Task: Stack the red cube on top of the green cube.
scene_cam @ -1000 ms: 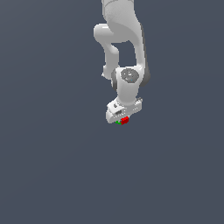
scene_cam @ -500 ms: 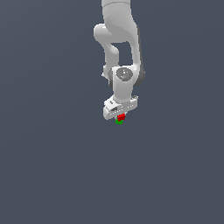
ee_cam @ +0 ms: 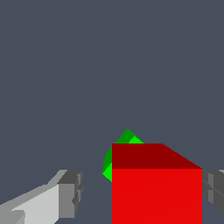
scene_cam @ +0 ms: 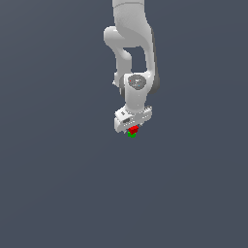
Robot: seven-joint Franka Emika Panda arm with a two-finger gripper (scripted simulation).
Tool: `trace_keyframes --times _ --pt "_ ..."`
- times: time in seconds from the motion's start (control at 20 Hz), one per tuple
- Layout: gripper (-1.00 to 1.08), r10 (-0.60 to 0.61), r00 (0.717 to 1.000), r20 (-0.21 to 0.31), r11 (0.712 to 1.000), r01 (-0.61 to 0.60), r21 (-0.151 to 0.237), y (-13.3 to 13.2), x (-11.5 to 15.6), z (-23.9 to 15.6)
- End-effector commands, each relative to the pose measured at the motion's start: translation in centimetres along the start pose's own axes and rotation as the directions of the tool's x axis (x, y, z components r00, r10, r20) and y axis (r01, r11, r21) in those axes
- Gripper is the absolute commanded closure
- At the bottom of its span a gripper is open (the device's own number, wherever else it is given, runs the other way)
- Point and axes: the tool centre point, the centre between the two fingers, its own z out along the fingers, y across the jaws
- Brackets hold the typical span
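In the exterior view the red cube (scene_cam: 132,129) sits directly on top of the green cube (scene_cam: 131,135), just under my white gripper (scene_cam: 131,129). In the wrist view the red cube (ee_cam: 156,192) fills the space between my fingers, and the green cube (ee_cam: 126,141) shows only as a corner and an edge from behind it. One grey finger pad (ee_cam: 72,192) stands apart from the red cube with a visible gap. The other pad (ee_cam: 214,192) is close beside the cube. The jaws stand slightly wider than the cube.
The arm (scene_cam: 133,43) reaches down from the top of the exterior view. Plain dark grey floor (scene_cam: 58,184) lies all around the two cubes. No other object shows.
The gripper with the red cube moved toward the exterior view's left over the green cube, then came down slightly. The red cube now rests on the green one.
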Motion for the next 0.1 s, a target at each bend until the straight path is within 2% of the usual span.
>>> trace_keyframes --times 0.0,0.05 --pt "-0.92 0.0 1.0 0.0 1.0 0.0 0.0 0.0 0.0 0.0" --pt "-0.92 0.0 1.0 0.0 1.0 0.0 0.0 0.0 0.0 0.0"
